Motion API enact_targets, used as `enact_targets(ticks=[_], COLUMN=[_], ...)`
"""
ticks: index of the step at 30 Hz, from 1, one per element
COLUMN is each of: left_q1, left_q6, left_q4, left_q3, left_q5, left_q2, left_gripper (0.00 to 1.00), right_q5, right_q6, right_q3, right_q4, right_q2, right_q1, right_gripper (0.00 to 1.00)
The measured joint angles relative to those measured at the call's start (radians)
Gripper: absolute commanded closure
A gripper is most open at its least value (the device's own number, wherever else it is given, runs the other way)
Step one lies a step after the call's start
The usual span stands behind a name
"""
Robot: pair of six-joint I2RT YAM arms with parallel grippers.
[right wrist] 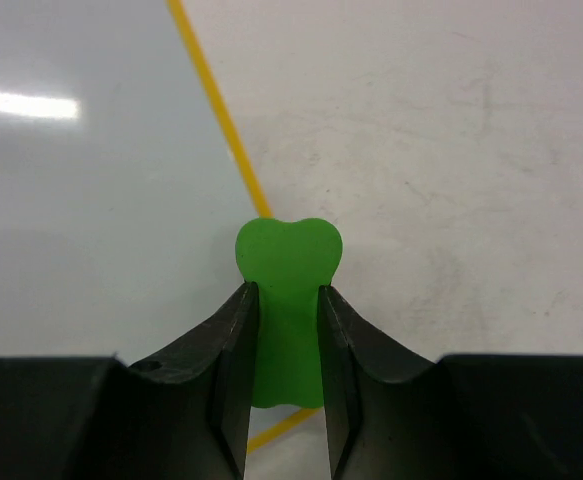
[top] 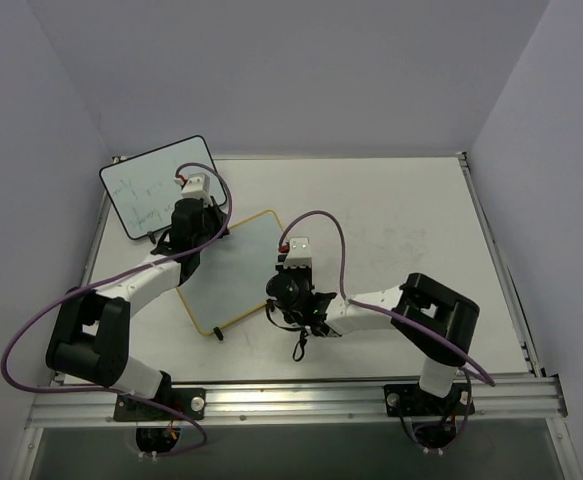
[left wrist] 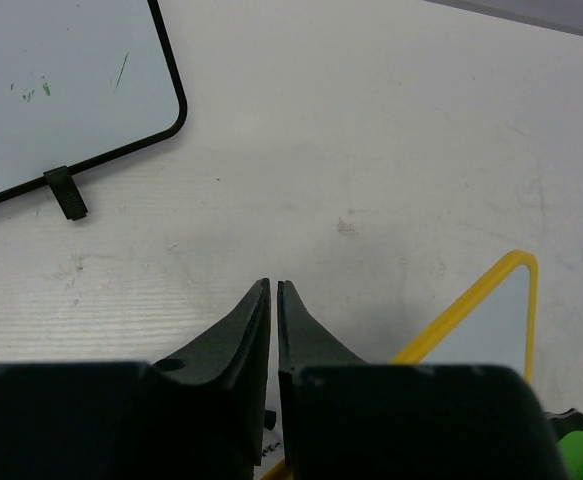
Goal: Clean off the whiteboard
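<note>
The whiteboard (top: 233, 272), white with a thin yellow frame, lies flat and turned diagonally in the middle of the table; its surface looks clean. My right gripper (right wrist: 287, 288) is shut on a green bone-shaped eraser (right wrist: 287, 262), which hangs over the board's yellow edge (right wrist: 221, 120) near its right corner. In the top view that gripper (top: 293, 298) is tilted nearly level and hides the eraser. My left gripper (left wrist: 274, 283) is shut and empty over bare table just beyond the board's far corner (left wrist: 516, 262); in the top view it sits at the board's far-left side (top: 181, 235).
A black-framed whiteboard (top: 156, 185) with faint green marks leans at the back left; its corner and a black clip foot (left wrist: 66, 192) show in the left wrist view. A black clip foot (top: 218, 335) sticks out at the yellow board's near corner. Walls enclose the table.
</note>
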Motion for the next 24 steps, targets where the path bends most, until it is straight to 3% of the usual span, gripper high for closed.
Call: enact_targets(ticks=[12,24], left_q1=[0.000,0.012], left_q6=[0.000,-0.001], left_q4=[0.000,-0.053], left_q3=[0.000,0.001], left_q5=[0.000,-0.004], left_q2=[0.000,-0.026], left_gripper=[0.85,0.82], right_q5=[-0.080,-0.251], right_q6=[0.074,0.148], right_q3=[0.000,0.009], right_q4=[-0.177,-0.323], right_q2=[-0.228,-0.267], right_q1=[-0.184,-0.314], right_gripper=[1.00,1.00])
